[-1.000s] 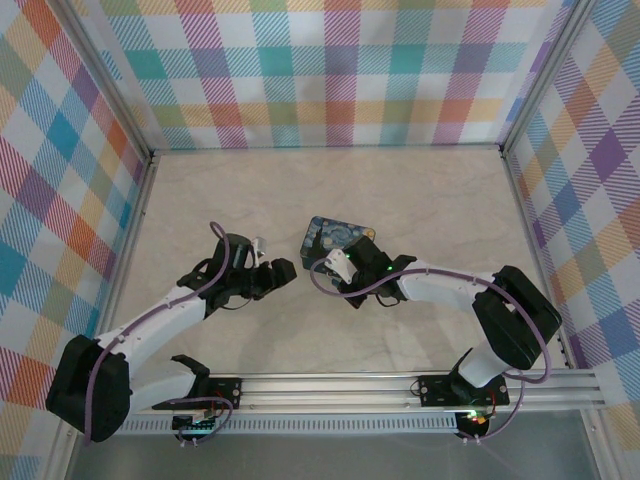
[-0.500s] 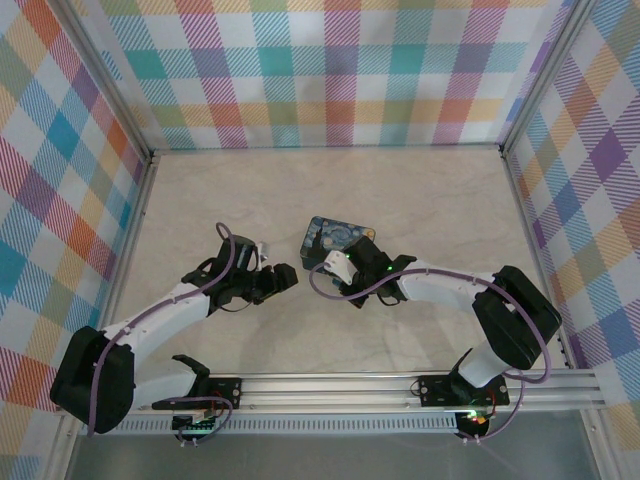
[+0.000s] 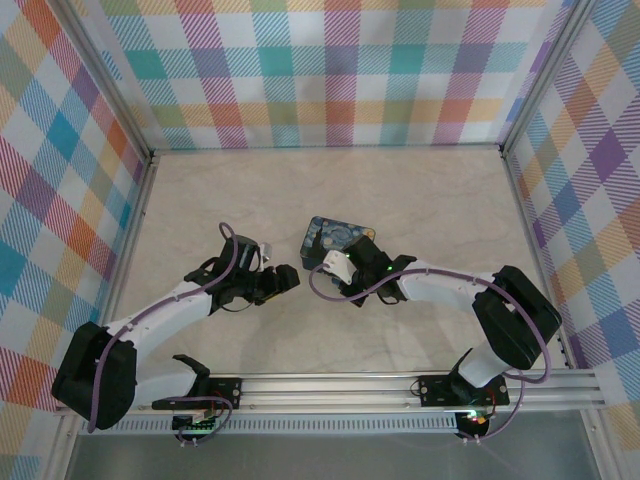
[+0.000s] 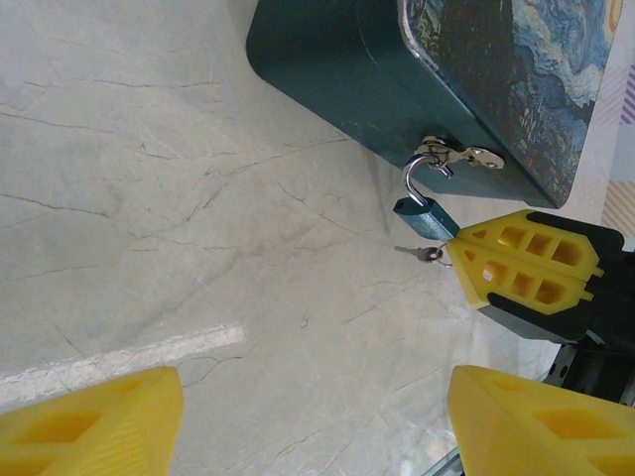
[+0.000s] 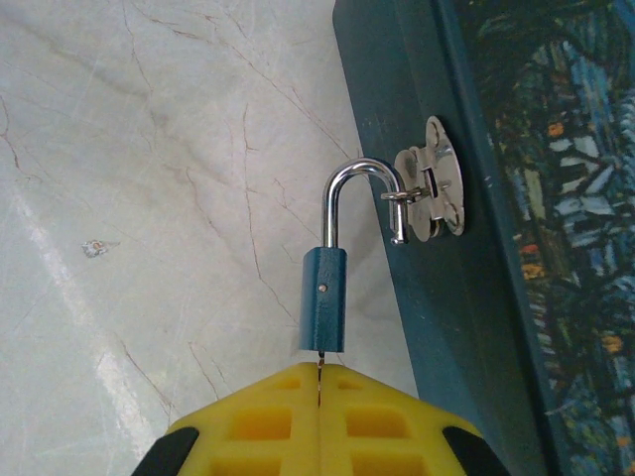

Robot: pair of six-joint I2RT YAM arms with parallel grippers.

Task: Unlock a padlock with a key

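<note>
A small blue padlock [image 5: 323, 300] hangs by its silver shackle [image 5: 363, 174] from the hasp [image 5: 435, 193] of a dark teal tin box [image 5: 466, 327]. The shackle's free end stands outside the lock body. My right gripper [image 5: 319, 369] is shut on the key [image 5: 319, 359], whose blade enters the bottom of the lock. In the left wrist view the padlock [image 4: 422, 214] hangs between the box [image 4: 397, 79] and the right gripper's yellow fingers [image 4: 526, 273], with a spare key [image 4: 423, 253] dangling beside it. My left gripper [image 4: 317, 426] is open over bare table, short of the lock.
The box [image 3: 330, 233] with its painted lid lies mid-table, the left gripper [image 3: 288, 277] to its left and the right gripper [image 3: 334, 262] at its near side. Checked walls enclose the marble tabletop [image 3: 330, 190]. A metal rail [image 3: 400, 385] runs along the near edge.
My left gripper has come down slightly, still open. The right gripper, key and padlock have stayed put.
</note>
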